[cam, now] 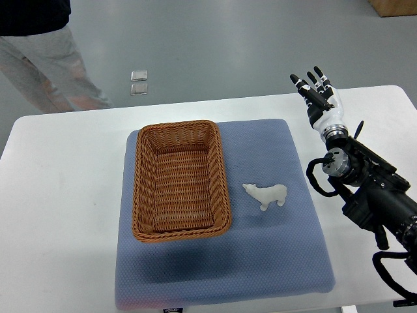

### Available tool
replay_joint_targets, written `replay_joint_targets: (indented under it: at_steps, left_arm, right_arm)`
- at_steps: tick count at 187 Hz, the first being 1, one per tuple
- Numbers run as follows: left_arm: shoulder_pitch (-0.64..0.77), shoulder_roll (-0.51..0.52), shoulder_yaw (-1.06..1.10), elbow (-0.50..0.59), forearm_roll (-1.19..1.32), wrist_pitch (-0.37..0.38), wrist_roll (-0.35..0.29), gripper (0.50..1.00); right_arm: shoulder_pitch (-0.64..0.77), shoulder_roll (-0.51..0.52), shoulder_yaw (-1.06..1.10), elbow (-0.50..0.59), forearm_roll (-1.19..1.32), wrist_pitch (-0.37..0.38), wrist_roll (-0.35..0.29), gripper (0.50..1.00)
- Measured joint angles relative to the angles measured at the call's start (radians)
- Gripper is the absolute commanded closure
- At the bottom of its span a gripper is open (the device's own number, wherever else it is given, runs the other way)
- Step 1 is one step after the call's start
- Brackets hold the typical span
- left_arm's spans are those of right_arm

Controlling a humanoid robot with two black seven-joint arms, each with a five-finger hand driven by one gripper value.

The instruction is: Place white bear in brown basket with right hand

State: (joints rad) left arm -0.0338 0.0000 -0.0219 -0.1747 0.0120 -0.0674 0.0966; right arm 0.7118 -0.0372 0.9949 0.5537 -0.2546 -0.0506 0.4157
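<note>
Counts: one white bear, one brown basket, one blue mat, one white table, one robot hand in view, one person at the far left, two small clear squares on the floor.
White bear (266, 195): a small white figure standing side-on on the mat, head toward the left, just right of the basket and apart from it; nothing touches it.
Brown basket (179, 177): rectangular woven wicker, long side running near to far, on the left half of the mat; its inside holds nothing, only the woven bottom shows.
Blue mat (260, 261): a padded square cloth in the middle of the table, bearing the basket and the bear.
White table (65, 195): rounded corners, the mat lies on it; bare white surface to the left and right of the mat.
Right hand (317, 91): black and white, fingers spread and stretched straight toward the far side, holding nothing; it hovers over the far right of the table, beyond the mat's far right corner and well apart from the bear.
Right arm (371, 189): dark, cabled, coming in from the right edge at the near right.
Person (45, 59): grey trouser legs and a dark top, standing on the grey floor beyond the table's far left corner.
Clear squares (138, 83): two, one beside the other, on the floor beyond the table.
</note>
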Motion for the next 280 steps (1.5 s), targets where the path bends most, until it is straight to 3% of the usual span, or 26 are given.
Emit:
replay_joint_targets:
  at_steps: [194, 280]
  left_arm:
    - [0.000, 0.000, 0.000, 0.000, 0.000, -0.001, 0.000, 0.500]
    - [0.000, 0.000, 0.001, 0.000, 0.000, -0.001, 0.000, 0.500]
  right_arm:
    - [-0.009, -0.016, -0.001, 0.001, 0.000, 0.002, 0.000, 0.576]
    - [-0.022, -0.144, -0.027, 0.054, -0.022, -0.021, -0.012, 0.576]
